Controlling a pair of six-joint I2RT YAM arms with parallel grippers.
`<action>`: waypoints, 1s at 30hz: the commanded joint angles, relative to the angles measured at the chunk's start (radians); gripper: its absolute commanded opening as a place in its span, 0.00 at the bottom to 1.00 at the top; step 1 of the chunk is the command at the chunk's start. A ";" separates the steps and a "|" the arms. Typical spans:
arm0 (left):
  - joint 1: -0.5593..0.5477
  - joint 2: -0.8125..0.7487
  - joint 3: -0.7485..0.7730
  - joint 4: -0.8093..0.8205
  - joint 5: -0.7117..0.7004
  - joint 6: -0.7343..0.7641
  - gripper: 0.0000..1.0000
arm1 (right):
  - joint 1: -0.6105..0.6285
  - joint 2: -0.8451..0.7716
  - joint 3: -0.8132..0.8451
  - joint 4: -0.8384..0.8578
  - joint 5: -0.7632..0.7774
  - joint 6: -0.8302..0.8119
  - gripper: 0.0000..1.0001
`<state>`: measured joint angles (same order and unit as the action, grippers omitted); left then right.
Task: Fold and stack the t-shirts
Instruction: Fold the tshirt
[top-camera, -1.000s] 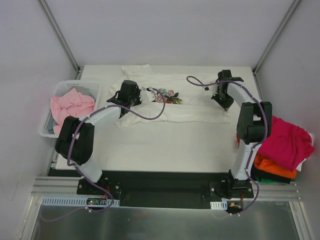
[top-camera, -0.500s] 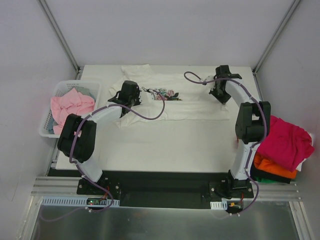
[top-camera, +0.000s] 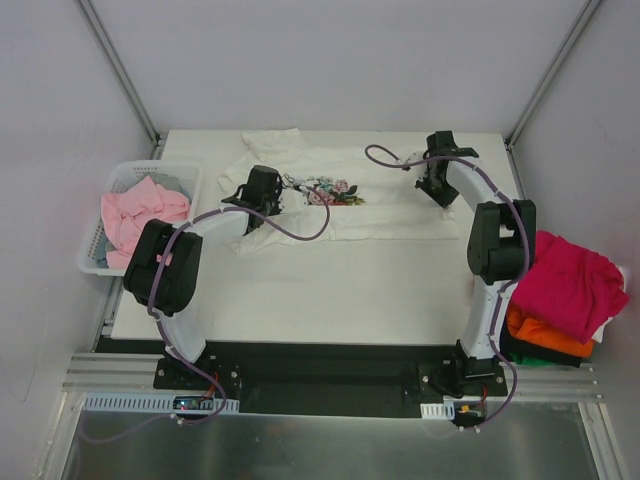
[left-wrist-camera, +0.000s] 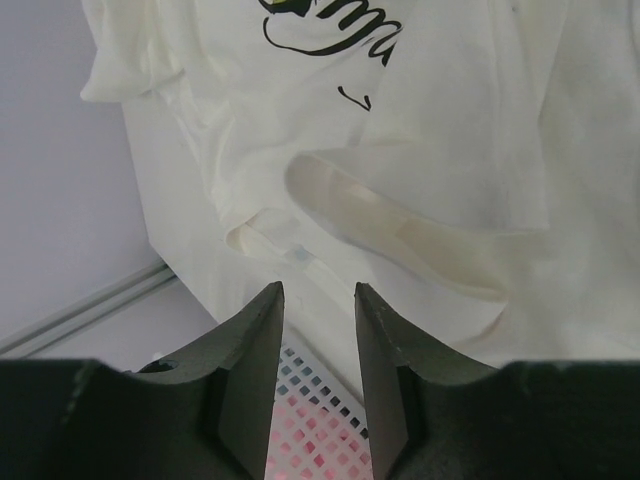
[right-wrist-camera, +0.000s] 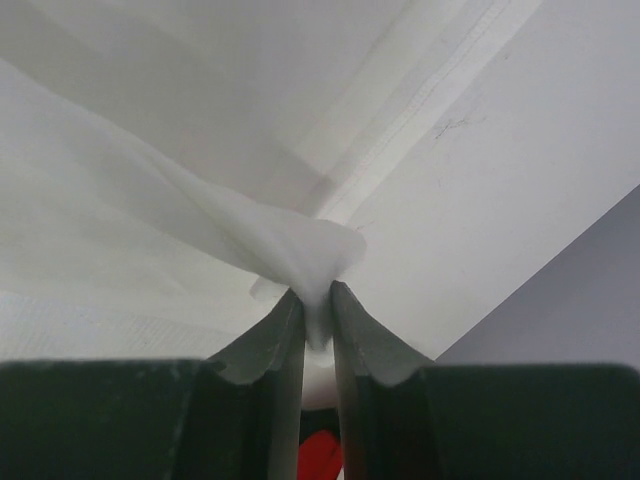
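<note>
Top external view: the white t-shirt (top-camera: 385, 205) is lying across the far half of the table (top-camera: 330, 290), tabletop showing nearer. Right gripper (right-wrist-camera: 317, 305) is pinching a fold by its hem; left gripper (left-wrist-camera: 318, 300) is hovering, jaws apart.

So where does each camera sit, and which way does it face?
Top external: above and behind, facing down at the white table; left arm and right arm show.
Left wrist: on the left arm, looking past the parted dark left fingers at the white flower-print cloth t-shirt.
Right wrist: on the right arm; dark right fingers pinch that t-shirt's fold.
Shared: top and left wrist both show the white plastic lattice basket.
</note>
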<state>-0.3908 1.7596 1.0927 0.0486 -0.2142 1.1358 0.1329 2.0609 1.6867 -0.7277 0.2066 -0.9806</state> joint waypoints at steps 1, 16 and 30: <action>0.012 0.003 0.041 0.020 -0.020 -0.008 0.36 | 0.002 -0.012 0.001 0.020 0.020 0.003 0.32; -0.069 -0.205 -0.051 0.010 -0.014 -0.064 0.46 | 0.022 -0.085 -0.123 0.094 0.027 0.014 0.96; -0.096 -0.151 -0.060 -0.003 0.098 -0.134 0.76 | 0.027 -0.171 -0.242 0.163 0.046 0.014 1.00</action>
<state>-0.5018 1.5658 1.0183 0.0444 -0.1722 1.0328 0.1539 1.9739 1.4631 -0.6006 0.2302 -0.9726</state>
